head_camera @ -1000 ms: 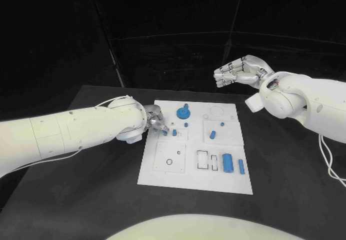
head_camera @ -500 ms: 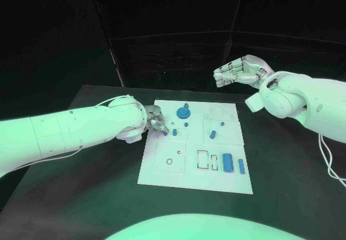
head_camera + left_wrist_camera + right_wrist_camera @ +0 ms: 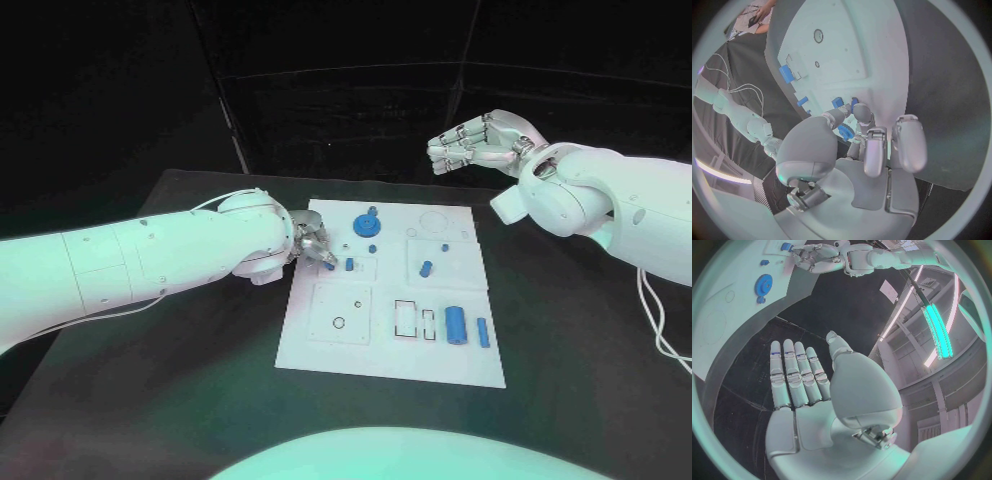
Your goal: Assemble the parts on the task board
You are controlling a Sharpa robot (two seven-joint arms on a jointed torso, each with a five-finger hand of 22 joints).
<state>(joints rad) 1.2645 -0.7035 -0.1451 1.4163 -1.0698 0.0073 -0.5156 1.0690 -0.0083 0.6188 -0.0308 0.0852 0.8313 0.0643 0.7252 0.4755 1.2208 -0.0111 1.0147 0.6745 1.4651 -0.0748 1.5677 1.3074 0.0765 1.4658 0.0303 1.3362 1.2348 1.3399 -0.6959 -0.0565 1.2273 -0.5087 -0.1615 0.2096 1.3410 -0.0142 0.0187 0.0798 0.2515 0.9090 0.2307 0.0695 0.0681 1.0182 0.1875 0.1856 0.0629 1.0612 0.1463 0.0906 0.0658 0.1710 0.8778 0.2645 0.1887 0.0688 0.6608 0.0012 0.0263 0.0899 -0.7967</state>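
- At the task board (image 3: pixel 325 345), by its edge nearest the left arm: your left hand (image 3: pixel 312 247) is low over the board, fingertips (image 3: pixel 862 111) closing on a small blue peg (image 3: pixel 330 265). The left wrist view shows blue between the thumb and a finger, so count it as a pinch; how firm the hold is cannot be told.
- Step in hand, as judged: seating that peg in its place on the board. Keep the peg upright, lower it straight, and let go only once it sits fully down.
- Just beyond the left fingertips: a second small blue peg (image 3: pixel 349 265), very close. Come straight down so the spare fingers do not knock it.
- Further from the left hand, toward the board's far edge: a blue gear (image 3: pixel 366 223) and a small blue stud (image 3: pixel 372 249). Both are near; avoid sweeping over them.
- Across the board from the left hand: a blue pin (image 3: pixel 426 267), then a large blue cylinder (image 3: pixel 456 326) with a slim blue bar (image 3: pixel 482 333) just beside it, next to two rectangular slots (image 3: pixel 415 320). None stands in the way of this step.
- Toward you from the left hand: a panel with a small dark ring (image 3: pixel 338 323).
- Above the board's far corner, well apart from all parts: your right hand (image 3: pixel 477 143), raised, holding nothing. The right wrist view shows its fingers (image 3: pixel 795 372) straight and side by side; the head view shows them somewhat bent. It obstructs nothing; leave it up.
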